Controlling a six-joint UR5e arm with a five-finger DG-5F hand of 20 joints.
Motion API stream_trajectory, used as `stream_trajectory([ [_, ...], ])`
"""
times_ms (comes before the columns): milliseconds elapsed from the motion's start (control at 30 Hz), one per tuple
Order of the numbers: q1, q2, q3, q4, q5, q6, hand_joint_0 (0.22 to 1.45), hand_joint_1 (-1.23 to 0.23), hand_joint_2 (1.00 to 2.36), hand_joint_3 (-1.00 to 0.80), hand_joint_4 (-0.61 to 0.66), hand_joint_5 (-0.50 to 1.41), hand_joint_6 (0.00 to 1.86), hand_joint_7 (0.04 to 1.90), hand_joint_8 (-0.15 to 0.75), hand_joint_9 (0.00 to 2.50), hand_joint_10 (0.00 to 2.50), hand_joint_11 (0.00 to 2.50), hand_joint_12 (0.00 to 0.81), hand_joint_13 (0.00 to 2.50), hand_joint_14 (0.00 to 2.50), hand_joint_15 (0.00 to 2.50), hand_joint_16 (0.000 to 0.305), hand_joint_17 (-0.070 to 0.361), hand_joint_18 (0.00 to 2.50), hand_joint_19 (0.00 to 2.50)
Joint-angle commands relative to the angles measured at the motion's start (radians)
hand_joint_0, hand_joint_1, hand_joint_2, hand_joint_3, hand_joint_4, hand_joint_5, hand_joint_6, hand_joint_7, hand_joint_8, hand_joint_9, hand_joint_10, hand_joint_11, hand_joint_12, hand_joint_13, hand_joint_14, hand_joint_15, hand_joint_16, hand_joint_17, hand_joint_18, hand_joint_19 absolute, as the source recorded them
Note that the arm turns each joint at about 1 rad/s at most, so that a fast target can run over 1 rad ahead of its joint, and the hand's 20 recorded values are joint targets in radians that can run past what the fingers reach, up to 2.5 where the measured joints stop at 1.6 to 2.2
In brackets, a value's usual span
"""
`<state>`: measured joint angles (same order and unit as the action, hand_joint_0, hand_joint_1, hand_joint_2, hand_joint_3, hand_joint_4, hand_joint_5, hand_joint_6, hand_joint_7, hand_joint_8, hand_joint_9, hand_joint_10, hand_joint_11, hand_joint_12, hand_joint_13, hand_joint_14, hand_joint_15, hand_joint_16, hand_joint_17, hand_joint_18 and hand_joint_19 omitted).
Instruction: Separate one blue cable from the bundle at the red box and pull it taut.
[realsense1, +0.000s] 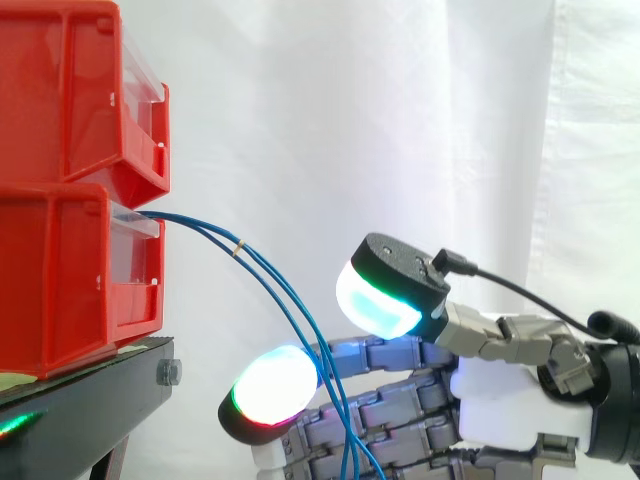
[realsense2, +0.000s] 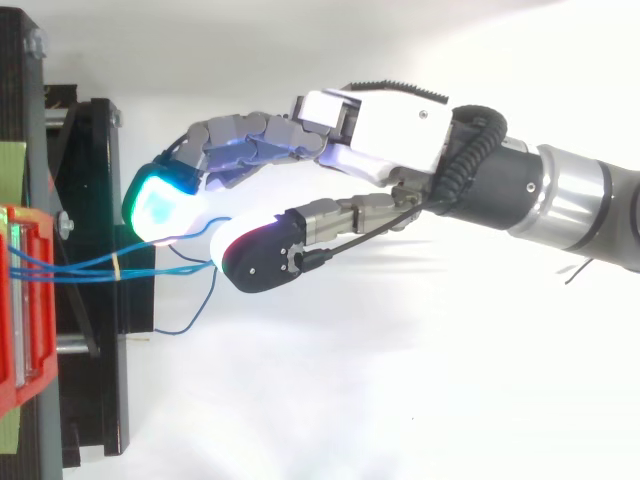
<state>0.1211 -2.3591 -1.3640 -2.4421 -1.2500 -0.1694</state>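
Several thin blue cables (realsense1: 283, 294) leave the front of the lower red box (realsense1: 60, 280) and curve down to the right, tied by a small yellow band (realsense1: 238, 247). In the top view the blue cables (realsense2: 80, 265) run right from the red box (realsense2: 20, 300) into the gap between thumb and fingers. My hand (realsense1: 500, 400) reaches in from the right, below and right of the box. Its fingers are spread, with the cyan-green thumb pad above and a white-red pad (realsense1: 272, 388) below. The cables pass between them and look unpinched. One loose cable (realsense2: 190, 320) loops below the hand (realsense2: 390, 125).
A second red bin (realsense1: 70, 90) is stacked on the lower box. Both sit on a black stand (realsense1: 90, 400) with a bolt at its front edge. A white curtain hangs behind. Open room lies to the right of the stand.
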Motion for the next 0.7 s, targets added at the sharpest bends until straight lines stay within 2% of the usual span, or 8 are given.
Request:
stream_trajectory([
  [0, -0.001, -0.014, 0.002, 0.043, -0.002, 0.018, 0.54, -0.52, 1.00, -0.50, 0.22, -0.20, 0.50, 0.99, 0.297, 0.46, 0.01, 0.42, 0.358, 0.39, 0.01, 0.25, 0.049, 0.111, 0.39, 0.54],
  [67, 0.002, -0.014, 0.002, 0.054, 0.000, 0.013, 0.54, -0.50, 1.00, -0.50, 0.22, -0.20, 0.50, 1.01, 0.297, 0.46, 0.02, 0.43, 0.357, 0.39, 0.01, 0.25, 0.049, 0.111, 0.39, 0.55],
  [167, -0.001, -0.014, 0.020, 0.040, -0.017, 0.016, 0.54, -0.49, 1.00, -0.50, 0.23, -0.20, 0.50, 1.04, 0.296, 0.46, 0.01, 0.44, 0.358, 0.40, 0.01, 0.26, 0.050, 0.112, 0.39, 0.55],
  [300, -0.003, -0.014, 0.046, 0.025, -0.057, 0.016, 0.55, -0.50, 1.00, -0.47, 0.22, -0.19, 0.50, 1.06, 0.293, 0.46, 0.01, 0.44, 0.354, 0.40, 0.01, 0.26, 0.049, 0.111, 0.39, 0.55],
  [533, -0.003, -0.014, 0.063, 0.014, -0.068, 0.016, 0.56, -0.52, 1.01, -0.44, 0.22, -0.19, 0.50, 1.08, 0.292, 0.46, 0.01, 0.45, 0.354, 0.40, 0.01, 0.26, 0.049, 0.110, 0.40, 0.55],
  [667, 0.003, -0.014, 0.065, 0.018, -0.072, 0.016, 0.56, -0.53, 1.00, -0.45, 0.22, -0.19, 0.50, 1.08, 0.291, 0.46, 0.01, 0.45, 0.354, 0.40, 0.01, 0.26, 0.049, 0.110, 0.40, 0.56],
])
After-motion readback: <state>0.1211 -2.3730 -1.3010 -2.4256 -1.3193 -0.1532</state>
